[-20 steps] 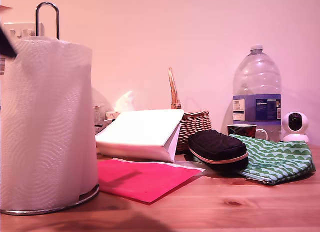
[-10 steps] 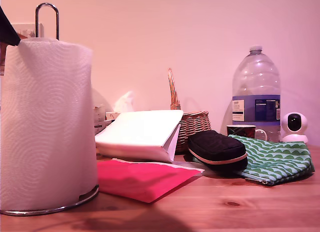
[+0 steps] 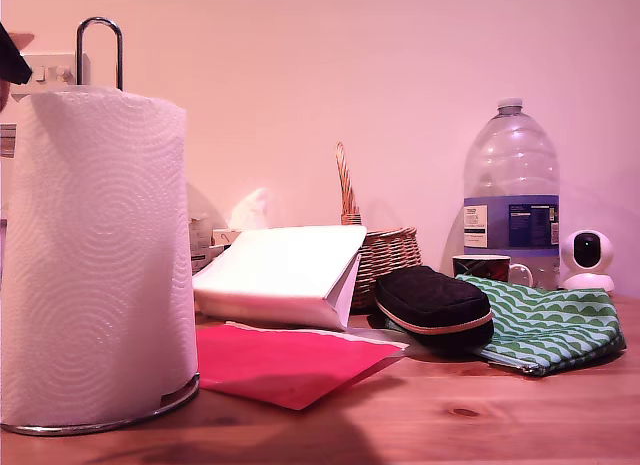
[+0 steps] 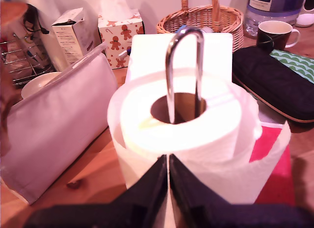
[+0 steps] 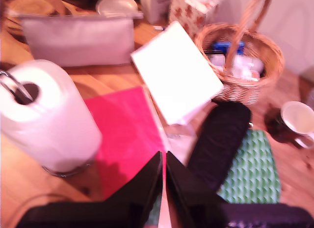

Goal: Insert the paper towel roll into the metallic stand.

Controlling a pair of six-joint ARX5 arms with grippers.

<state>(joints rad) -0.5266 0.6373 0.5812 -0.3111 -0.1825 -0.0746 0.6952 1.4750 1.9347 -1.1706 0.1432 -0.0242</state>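
The paper towel roll (image 3: pixel 95 255) stands upright on the metallic stand at the exterior view's left. The stand's chrome loop (image 3: pixel 99 19) pokes out of the roll's top and its ring base (image 3: pixel 110 421) lies on the wooden table. The first wrist view looks down on the roll (image 4: pixel 206 135) with the loop (image 4: pixel 169 71) rising through the core. My first gripper (image 4: pixel 168 157) is shut and empty, just above the roll's near edge. A dark piece of an arm (image 3: pixel 10 57) shows beside the roll's top. My second gripper (image 5: pixel 163 154) is shut and empty, high over the red sheet, apart from the roll (image 5: pixel 46 125).
A white folded package (image 3: pixel 285 270) leans over a red sheet (image 3: pixel 285 360) beside the roll. Further toward the exterior view's right are a wicker basket (image 3: pixel 385 250), a black pouch (image 3: pixel 435 300), a green patterned pouch (image 3: pixel 550 320), a mug (image 3: pixel 485 265), a water bottle (image 3: pixel 512 185) and a small camera (image 3: pixel 586 253). A pale pouch (image 4: pixel 54 120) lies behind the roll.
The dark arm piece at the exterior view's left edge has lifted off the roll's top. The roll still stands upright on the stand. The whole exterior picture has shifted slightly down.
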